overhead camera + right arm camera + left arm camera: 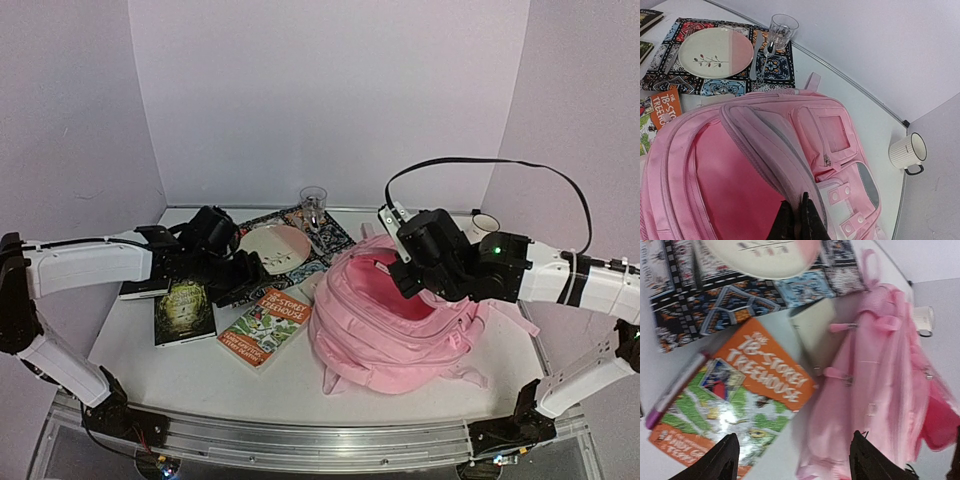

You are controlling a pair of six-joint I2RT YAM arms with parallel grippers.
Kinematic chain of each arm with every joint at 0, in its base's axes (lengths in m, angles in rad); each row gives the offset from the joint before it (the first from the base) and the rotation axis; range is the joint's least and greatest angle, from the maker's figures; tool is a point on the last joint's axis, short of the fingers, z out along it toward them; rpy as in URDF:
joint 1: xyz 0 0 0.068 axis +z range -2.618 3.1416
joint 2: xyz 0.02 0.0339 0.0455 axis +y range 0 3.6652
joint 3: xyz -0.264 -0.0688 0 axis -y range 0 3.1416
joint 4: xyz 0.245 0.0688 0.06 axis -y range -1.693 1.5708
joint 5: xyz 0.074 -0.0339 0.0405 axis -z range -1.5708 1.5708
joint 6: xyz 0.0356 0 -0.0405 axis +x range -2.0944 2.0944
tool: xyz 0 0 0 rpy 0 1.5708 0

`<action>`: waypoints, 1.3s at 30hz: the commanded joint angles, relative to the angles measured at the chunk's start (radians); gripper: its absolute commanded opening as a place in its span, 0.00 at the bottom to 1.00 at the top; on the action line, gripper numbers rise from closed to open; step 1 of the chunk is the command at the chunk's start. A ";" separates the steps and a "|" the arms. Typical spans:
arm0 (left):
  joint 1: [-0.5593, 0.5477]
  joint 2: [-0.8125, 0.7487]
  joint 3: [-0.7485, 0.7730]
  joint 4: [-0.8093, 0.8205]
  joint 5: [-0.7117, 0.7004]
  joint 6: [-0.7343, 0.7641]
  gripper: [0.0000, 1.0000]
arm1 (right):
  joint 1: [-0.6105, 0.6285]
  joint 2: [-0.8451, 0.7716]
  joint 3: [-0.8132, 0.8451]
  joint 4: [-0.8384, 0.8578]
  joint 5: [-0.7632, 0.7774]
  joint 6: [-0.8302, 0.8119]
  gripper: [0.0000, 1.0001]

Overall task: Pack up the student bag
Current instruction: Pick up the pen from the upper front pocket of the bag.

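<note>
The student bag [390, 325], a pink backpack, lies at the centre right with its main compartment gaping and a darker pink lining showing. My right gripper [799, 222] is shut on the edge of the bag's [790, 150] opened flap, holding it up; from above this gripper [408, 285] sits over the bag's mouth. My left gripper [795, 465] hovers open and empty over the orange Treehouse book [740, 395] and the bag's side [875, 385]. Seen from above, the left gripper [250, 285] is between the orange book [265, 325] and a green book [183, 310].
A patterned placemat [330, 235] at the back holds a plate [275, 243], cutlery and a glass [313, 200]. A white mug [486, 222] stands at the back right. A purple-capped pen [675, 390] lies by the orange book, and a pale notebook [812, 327] lies beside the bag.
</note>
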 commanded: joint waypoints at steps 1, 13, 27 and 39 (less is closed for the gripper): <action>0.032 -0.038 -0.053 -0.204 -0.091 0.087 0.75 | -0.005 -0.050 0.009 0.041 0.073 0.016 0.00; 0.071 0.179 0.041 -0.346 -0.291 0.312 0.66 | -0.007 -0.037 0.015 0.040 0.046 0.014 0.00; 0.055 0.360 0.113 -0.370 -0.254 0.468 0.67 | -0.007 -0.049 0.010 0.038 0.046 0.009 0.00; 0.027 0.395 0.143 -0.374 -0.236 0.507 0.62 | -0.007 -0.001 0.036 0.038 0.043 -0.019 0.00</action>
